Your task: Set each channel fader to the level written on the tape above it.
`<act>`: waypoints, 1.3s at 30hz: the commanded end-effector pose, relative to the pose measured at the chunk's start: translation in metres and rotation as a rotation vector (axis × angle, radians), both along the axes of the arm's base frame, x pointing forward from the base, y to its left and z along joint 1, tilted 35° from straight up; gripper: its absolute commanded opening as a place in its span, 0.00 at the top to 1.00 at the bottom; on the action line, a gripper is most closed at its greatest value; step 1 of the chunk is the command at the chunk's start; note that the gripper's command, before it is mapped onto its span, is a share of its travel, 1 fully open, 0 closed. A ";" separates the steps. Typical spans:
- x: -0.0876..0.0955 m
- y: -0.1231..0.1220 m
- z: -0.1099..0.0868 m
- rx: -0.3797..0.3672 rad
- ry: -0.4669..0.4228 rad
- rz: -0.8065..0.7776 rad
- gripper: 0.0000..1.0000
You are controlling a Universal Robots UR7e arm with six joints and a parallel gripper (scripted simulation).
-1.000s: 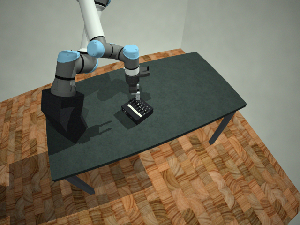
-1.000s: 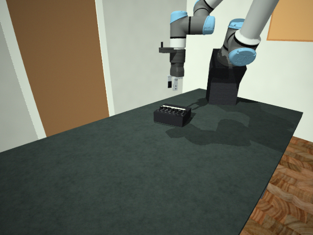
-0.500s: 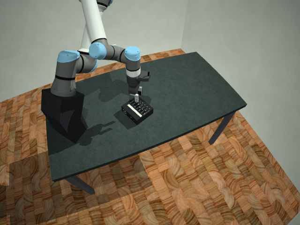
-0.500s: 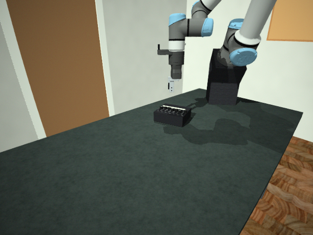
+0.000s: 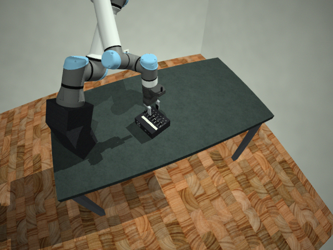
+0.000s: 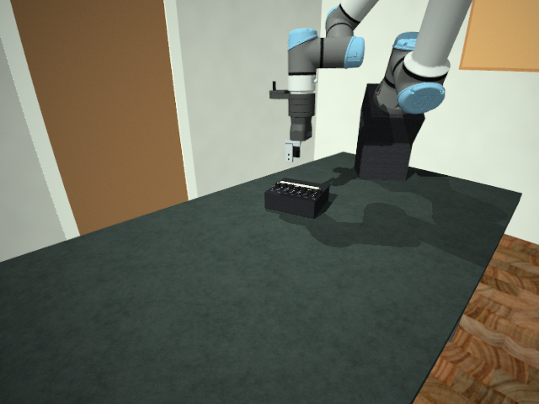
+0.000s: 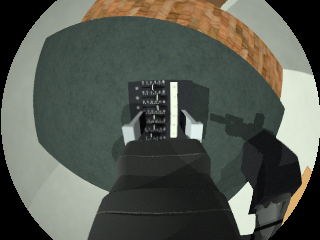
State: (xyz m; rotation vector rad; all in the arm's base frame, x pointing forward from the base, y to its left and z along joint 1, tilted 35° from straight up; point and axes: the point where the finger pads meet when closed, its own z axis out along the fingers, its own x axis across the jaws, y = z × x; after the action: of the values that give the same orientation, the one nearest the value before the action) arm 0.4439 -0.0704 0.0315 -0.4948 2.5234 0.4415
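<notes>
From above, the desk (image 5: 152, 122) sits on the dark table (image 5: 215, 94), towards the side where the arm's black plinth (image 5: 71, 126) stands. A pale strip of tape (image 5: 149, 123) runs along its top beside the rows of faders, which are too small here to read. The gripper (image 5: 152, 107) points straight down over the desk's far edge, fingers spread wide with nothing between them.

From the side, the desk (image 6: 296, 199) stands flat on the table (image 6: 217, 304), well in from every edge, with its row of fader caps (image 6: 296, 189) showing along the top and the tape (image 6: 302, 184) behind them. The gripper (image 6: 291, 152) hangs clear above the desk, not touching it, a plain gap of air between. Its shadow falls on the table beside the desk.

Looking down from the wrist, the desk (image 7: 160, 110) lies between the two pale fingers, which stand fully apart and empty. The tape (image 7: 174, 110) shows as a bright strip on the right side, the faders to its left. Their levels and the writing cannot be made out.
</notes>
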 end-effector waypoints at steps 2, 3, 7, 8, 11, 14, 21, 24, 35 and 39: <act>0.002 0.001 -0.006 0.072 0.093 -0.194 0.00; 0.002 0.001 -0.007 0.090 0.108 -0.227 0.00; 0.002 0.003 -0.011 0.160 0.171 -0.360 0.00; 0.002 0.004 -0.012 0.178 0.187 -0.392 0.00; 0.002 0.006 -0.015 0.229 0.233 -0.489 0.00; 0.003 0.009 -0.018 0.279 0.277 -0.582 0.00; 0.003 0.013 -0.022 0.359 0.347 -0.729 0.00; 0.004 0.016 -0.024 0.403 0.386 -0.811 0.00; 0.005 0.025 -0.030 0.518 0.487 -1.022 0.00; 0.006 0.028 -0.031 0.559 0.523 -1.097 0.00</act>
State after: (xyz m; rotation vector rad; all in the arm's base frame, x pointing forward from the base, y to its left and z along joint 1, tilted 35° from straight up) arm 0.4486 -0.0454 0.0021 1.1281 2.5372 0.8162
